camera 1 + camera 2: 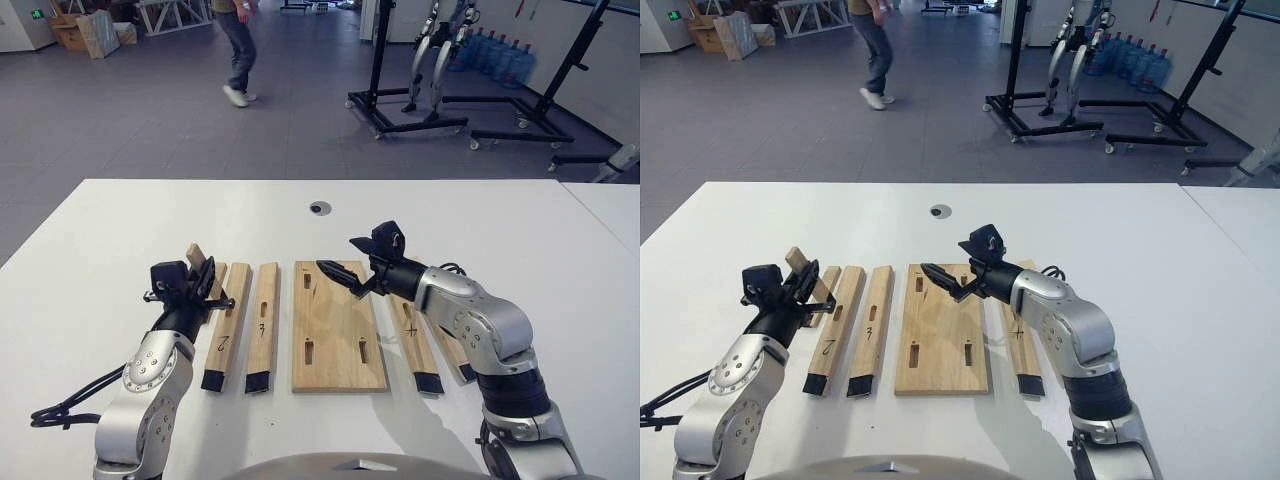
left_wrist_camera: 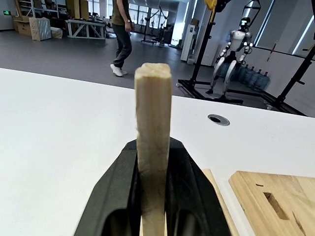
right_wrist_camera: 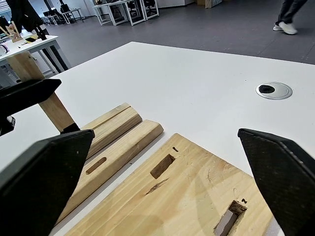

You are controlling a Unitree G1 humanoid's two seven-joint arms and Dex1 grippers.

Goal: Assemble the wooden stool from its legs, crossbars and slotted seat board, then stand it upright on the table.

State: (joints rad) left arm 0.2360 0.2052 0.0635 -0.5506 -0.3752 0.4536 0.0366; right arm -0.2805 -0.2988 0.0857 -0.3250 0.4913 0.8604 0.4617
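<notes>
The left gripper (image 1: 203,284) clamps a wooden stick (image 2: 153,123), whose lower end sticks out below its grip, just beside the left legs (image 1: 262,320). The right gripper (image 1: 358,256) hangs spread wide over the seat board (image 1: 338,335) at its far end. Its arm covers much of the right legs (image 1: 417,348), seemingly two.

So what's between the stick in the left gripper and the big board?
Two wooden legs lie side by side there, flat on the table, in the left eye view.

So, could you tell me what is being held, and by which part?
The left gripper clamps a wooden bar around its middle; the upper end juts free. The right gripper holds nothing.
</notes>
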